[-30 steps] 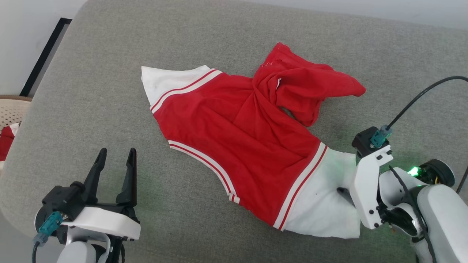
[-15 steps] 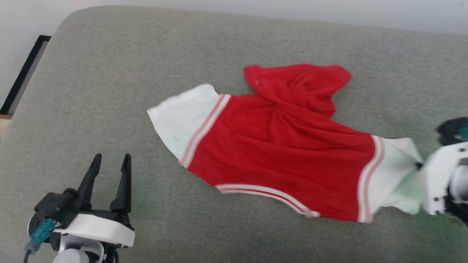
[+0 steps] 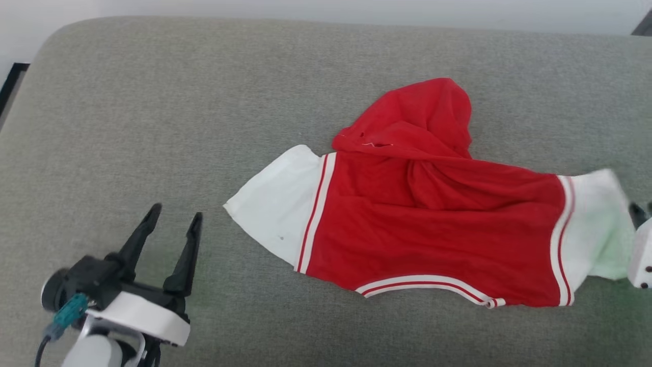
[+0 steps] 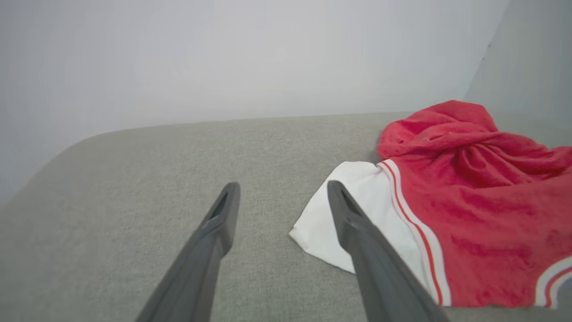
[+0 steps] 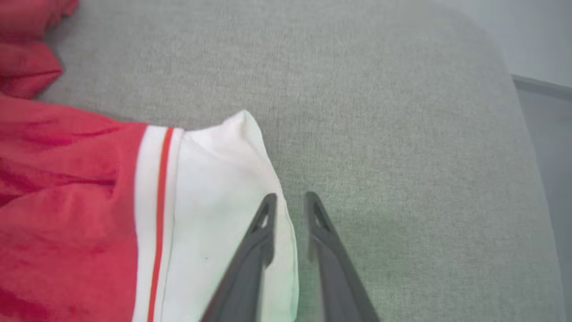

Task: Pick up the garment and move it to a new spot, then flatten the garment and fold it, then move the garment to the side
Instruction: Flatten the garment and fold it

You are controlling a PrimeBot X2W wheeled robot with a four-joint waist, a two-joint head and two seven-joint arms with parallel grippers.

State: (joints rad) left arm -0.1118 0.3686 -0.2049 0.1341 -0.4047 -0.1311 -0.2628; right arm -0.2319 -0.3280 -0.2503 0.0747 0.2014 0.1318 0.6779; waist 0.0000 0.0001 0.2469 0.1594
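The garment, a red shirt with white sleeve ends, lies spread across the grey cushion, its red body bunched at the top. My left gripper stands open at the lower left, short of the left white sleeve; nothing is between its fingers. My right gripper is at the right sleeve end. Its fingers stand a narrow gap apart, with the sleeve's edge lying along the left finger and no cloth clamped at the tips. Its dark tips peek in at the right edge.
The cushion's rounded corners fall away at the far left and beyond the right gripper. Pale wall runs behind. Bare grey fabric lies left of the garment and in front of it.
The head camera has shifted. My right gripper shut on the right sleeve and drew the garment rightward, stretching it sleeve to sleeve; now its fingers have parted a little. The left gripper stays open.
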